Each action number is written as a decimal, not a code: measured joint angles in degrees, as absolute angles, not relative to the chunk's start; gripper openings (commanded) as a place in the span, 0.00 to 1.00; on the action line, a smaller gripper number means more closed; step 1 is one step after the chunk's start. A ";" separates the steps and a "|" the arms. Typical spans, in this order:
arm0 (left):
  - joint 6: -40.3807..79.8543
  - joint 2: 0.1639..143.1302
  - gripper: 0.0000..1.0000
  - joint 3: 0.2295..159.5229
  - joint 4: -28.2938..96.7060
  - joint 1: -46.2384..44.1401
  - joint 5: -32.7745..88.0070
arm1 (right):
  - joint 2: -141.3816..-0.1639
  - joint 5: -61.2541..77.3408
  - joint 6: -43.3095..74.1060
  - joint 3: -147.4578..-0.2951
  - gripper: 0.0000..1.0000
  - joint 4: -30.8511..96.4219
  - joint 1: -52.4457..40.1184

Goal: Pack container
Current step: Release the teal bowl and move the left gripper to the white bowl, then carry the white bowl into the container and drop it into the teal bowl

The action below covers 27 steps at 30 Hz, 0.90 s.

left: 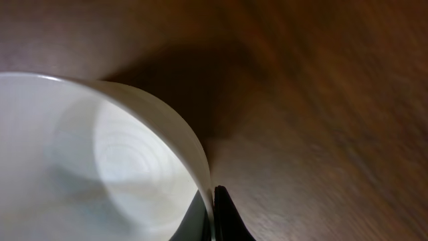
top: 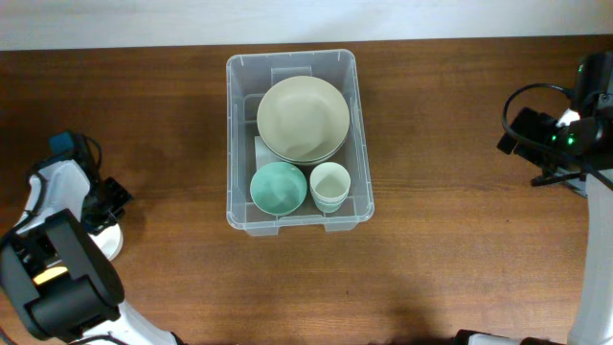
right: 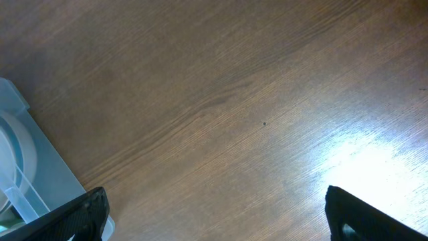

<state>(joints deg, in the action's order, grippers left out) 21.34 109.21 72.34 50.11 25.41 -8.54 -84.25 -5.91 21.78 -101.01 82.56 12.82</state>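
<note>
The container (top: 236, 144) is a clear plastic bin in the middle of the table. It holds a large beige bowl (top: 302, 118), a teal bowl (top: 278, 187) and a pale cup (top: 329, 184). At the table's left, my left gripper (left: 214, 215) is shut on the rim of a white bowl (left: 100, 167), one finger inside the wall and one outside. Overhead, that white bowl (top: 111, 241) shows only partly beside the left arm. My right gripper (right: 214, 209) stands open over bare wood to the right of the container (right: 30, 167), holding nothing.
The wooden table (top: 450, 240) stretches around the container on all sides. The right arm's forearm and cables (top: 565, 134) sit at the far right edge. The left arm's dark housing (top: 57, 278) fills the lower left corner.
</note>
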 measured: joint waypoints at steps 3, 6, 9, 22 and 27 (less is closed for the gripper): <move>19.94 109.21 0.01 73.49 50.96 22.98 -7.70 | -84.25 -5.91 21.78 -101.01 0.99 82.72 12.82; 18.70 109.21 0.01 75.94 53.25 19.22 -6.33 | -84.25 -5.89 21.80 -101.01 0.99 82.98 12.82; 17.74 109.21 0.01 79.15 55.86 13.98 -5.32 | -84.25 -5.91 21.78 -101.01 0.99 83.07 12.82; 17.34 99.33 0.01 93.71 58.54 -8.38 -1.02 | -84.25 -5.91 21.80 -101.01 0.99 83.09 12.82; 17.34 97.32 0.01 94.50 59.00 -19.05 -1.98 | -84.25 -5.91 21.80 -101.01 0.99 82.96 12.82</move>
<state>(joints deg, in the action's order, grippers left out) 17.34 97.32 94.50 59.00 -19.05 -1.98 -84.25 -5.91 21.80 -101.01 82.96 12.82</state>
